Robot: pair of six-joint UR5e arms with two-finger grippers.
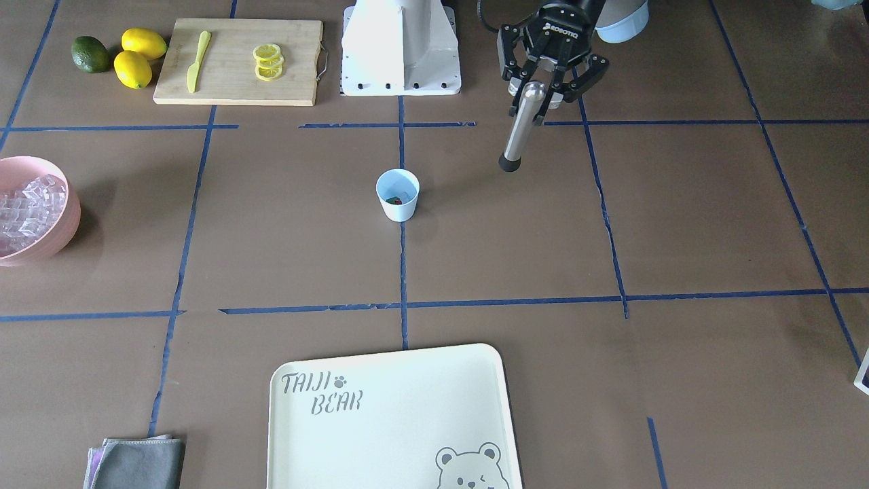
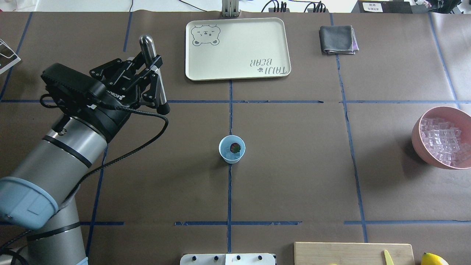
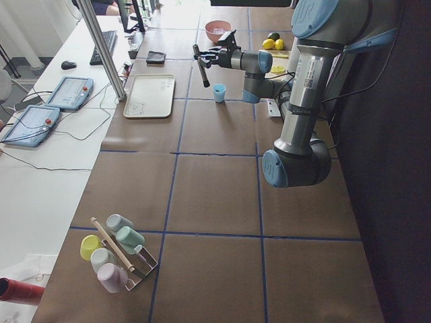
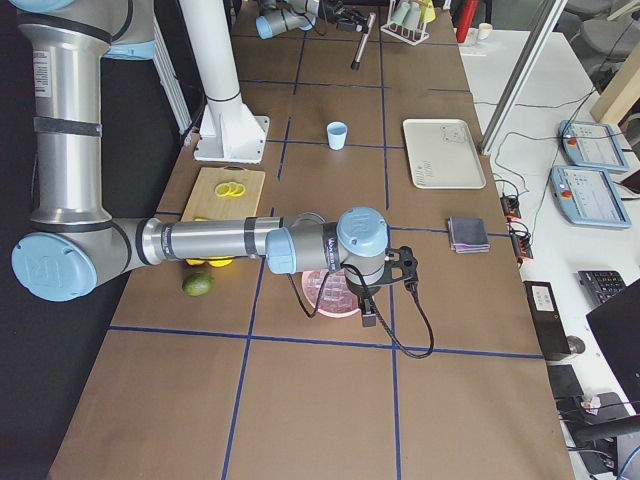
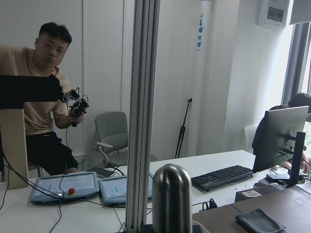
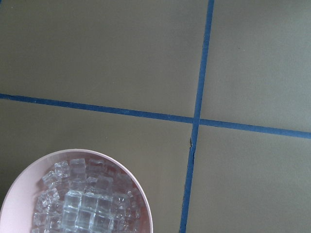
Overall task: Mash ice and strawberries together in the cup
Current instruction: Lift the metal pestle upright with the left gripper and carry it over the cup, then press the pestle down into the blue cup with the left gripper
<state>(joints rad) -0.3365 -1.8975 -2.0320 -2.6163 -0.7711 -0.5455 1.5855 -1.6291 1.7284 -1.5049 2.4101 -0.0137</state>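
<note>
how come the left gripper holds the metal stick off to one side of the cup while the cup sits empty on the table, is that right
One thing is off: the cup is not empty. The overhead view shows a small red strawberry lying inside it. The rest stands: the left gripper is shut on the metal stick, off to one side of the cup, and the cup sits on the table.

The light-blue cup (image 1: 399,207), bluer inside, holds a red strawberry (image 2: 234,147) with a green patch. The pink bowl (image 2: 417,138) carries clear, glassy ice (image 2: 441,141). Between the black fingers (image 1: 582,76) of the left gripper (image 1: 540,92) sits a silver muddler (image 1: 519,132) with a black tip. The brown table (image 1: 679,217) bears blue tape lines; the cream tray (image 1: 407,435), a grey bear print.
</note>
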